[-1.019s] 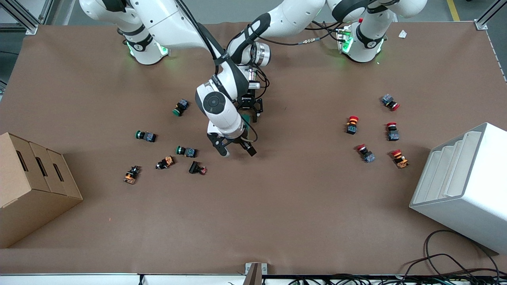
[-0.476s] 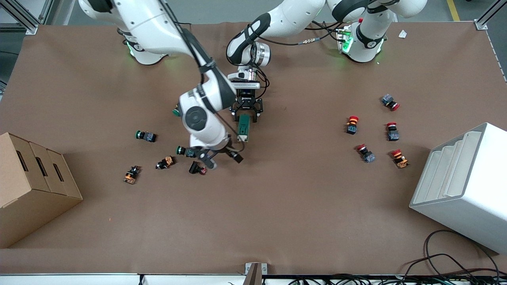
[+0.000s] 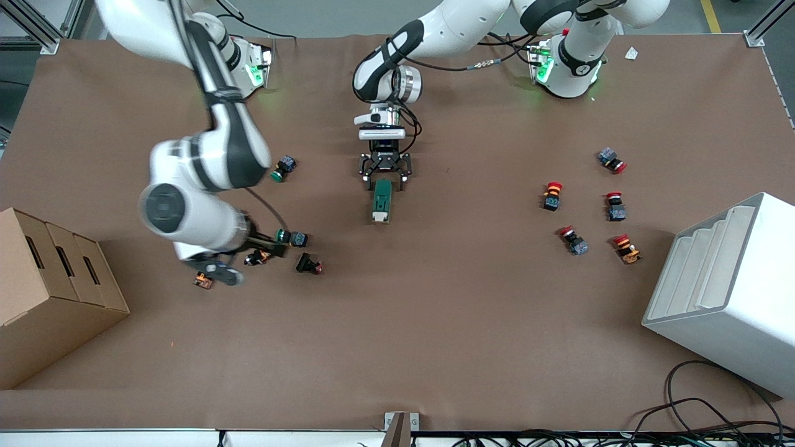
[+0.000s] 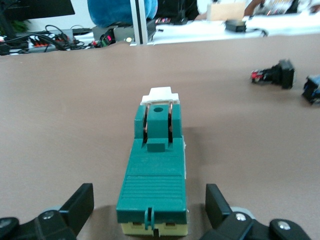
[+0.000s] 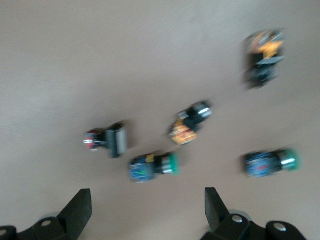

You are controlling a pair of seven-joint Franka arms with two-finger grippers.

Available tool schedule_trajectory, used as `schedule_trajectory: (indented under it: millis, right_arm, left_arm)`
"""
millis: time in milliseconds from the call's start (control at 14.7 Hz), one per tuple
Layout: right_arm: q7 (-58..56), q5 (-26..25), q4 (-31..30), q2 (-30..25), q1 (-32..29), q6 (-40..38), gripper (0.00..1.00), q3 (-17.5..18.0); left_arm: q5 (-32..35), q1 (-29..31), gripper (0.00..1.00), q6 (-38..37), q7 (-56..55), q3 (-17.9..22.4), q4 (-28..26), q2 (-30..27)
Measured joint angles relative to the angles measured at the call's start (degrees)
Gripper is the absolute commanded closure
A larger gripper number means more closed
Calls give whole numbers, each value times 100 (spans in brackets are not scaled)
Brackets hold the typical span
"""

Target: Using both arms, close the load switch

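My right hand (image 3: 216,268) has swung away from the middle of the table (image 3: 435,323). A second ago it hung over the load switch. Now it is over the loose cluster of push-buttons toward the right arm's end of the table, low in the frame and blurred with motion. Its wrist view looks straight down on a green-capped push-button (image 5: 152,167) and its neighbours, with the right hand's fingers (image 5: 77,210) spread wide and nothing between them.

Higher up, at the centre of the frame, the load switch (image 3: 381,202) lies flat on the table where it was half a second ago. Its white lever (image 4: 160,95) is at the end nearer the front camera and looks folded down flush with the green body. I judge the switch closed, though I cannot confirm it has latched.

Just above it in the frame, my left hand (image 3: 385,176) is low at the switch's end nearest the robot bases. In the left wrist view its fingers (image 4: 82,202) stand open on either side of the block with a gap on each side, so it no longer grips.

With one arm clear and the other let go, the closing step looks finished. What remains, I think, is lifting the left hand away.
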Motion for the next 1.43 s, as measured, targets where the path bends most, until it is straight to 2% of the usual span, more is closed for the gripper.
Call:
schedule_trajectory:
  millis: [340,476,680,883,1019,1291,1427]
  right_arm:
    - [-2241,-142,735,-200,-7,-1385,0,-1333]
    - [-2793,-148,921,-205,-6,-1673,0,-1755]
    - [-3210,-150,1066,-206,-7,-1789,0,-2238]
    - [-3274,-150,1225,-205,-7,-2030,0,-2461]
    - [-3274,-150,1426,-206,-8,-2215,0,-2533]
    - [-3274,-168,1587,-199,-10,-2268,0,-2564]
    - [-3274,-190,1642,-191,-9,-2268,0,-2564]
  left_arm:
    - [-1585,31,2,258,1431,-30,683,-46]
    - [-2189,52,2,283,1947,-39,1055,-77]
    - [-3458,67,2,285,2996,-45,1760,-260]
    - [-4330,176,1,233,4027,-27,2092,-737]
    - [-5028,471,0,162,4893,-19,2148,-1211]
    - [-6739,1619,0,105,7010,5,2192,-2306]
    - [-7253,2227,0,-191,7730,4,2188,-2733]
